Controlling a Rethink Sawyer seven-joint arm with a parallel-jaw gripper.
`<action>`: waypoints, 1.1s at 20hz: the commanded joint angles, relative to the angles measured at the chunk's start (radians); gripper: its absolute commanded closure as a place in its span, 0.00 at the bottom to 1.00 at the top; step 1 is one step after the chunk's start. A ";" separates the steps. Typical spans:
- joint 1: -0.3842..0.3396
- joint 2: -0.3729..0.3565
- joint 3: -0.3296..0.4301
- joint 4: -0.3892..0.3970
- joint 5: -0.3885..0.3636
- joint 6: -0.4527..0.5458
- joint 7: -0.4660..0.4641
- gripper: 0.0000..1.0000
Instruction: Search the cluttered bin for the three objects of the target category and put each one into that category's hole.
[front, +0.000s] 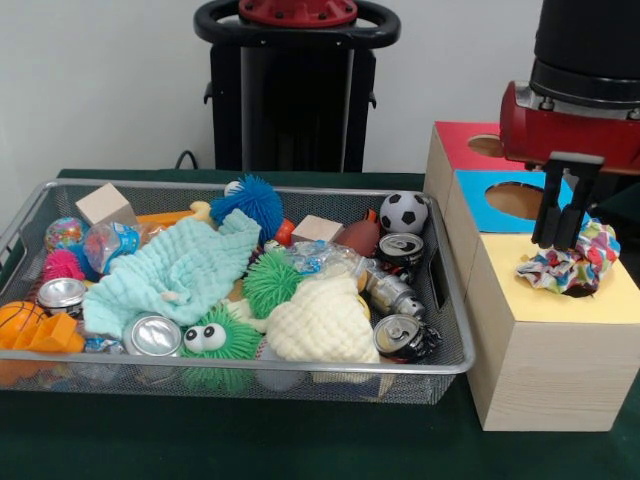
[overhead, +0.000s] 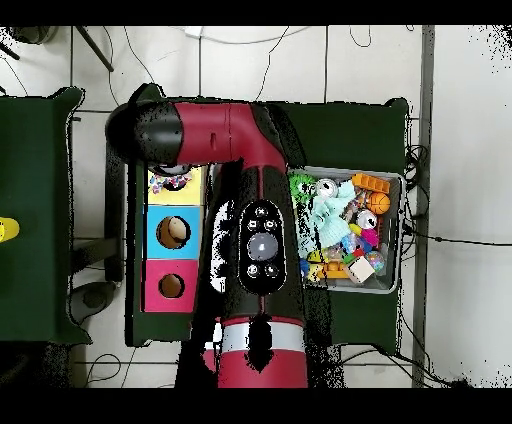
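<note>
The bin (front: 452, 366) of silver wire mesh stands on the green table and is full of clutter. It also shows in the overhead view (overhead: 398, 232). In it lie a mint cloth (front: 180, 270), a cream knitted cloth (front: 320, 322), spiky balls, several cans (front: 155, 336), wooden blocks and a small football (front: 404, 212). To its right stands a wooden box (front: 545, 370) with red, blue and yellow tops, each with a hole. A multicoloured cloth (front: 570, 262) lies bunched over the yellow hole. My gripper (front: 558, 243) hangs right at the cloth's top.
The robot's black pedestal (front: 295, 100) stands behind the bin. In the overhead view the red arm (overhead: 262, 235) reaches across between the box and the bin, and the blue hole (overhead: 173, 232) and the red hole (overhead: 171, 286) show uncovered.
</note>
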 joint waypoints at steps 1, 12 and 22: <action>0.003 0.039 0.071 0.068 -0.049 -0.052 -0.014 1.00; 0.010 0.046 0.065 0.076 -0.050 -0.075 0.003 1.00; 0.040 0.019 0.048 0.117 -0.047 -0.082 0.035 1.00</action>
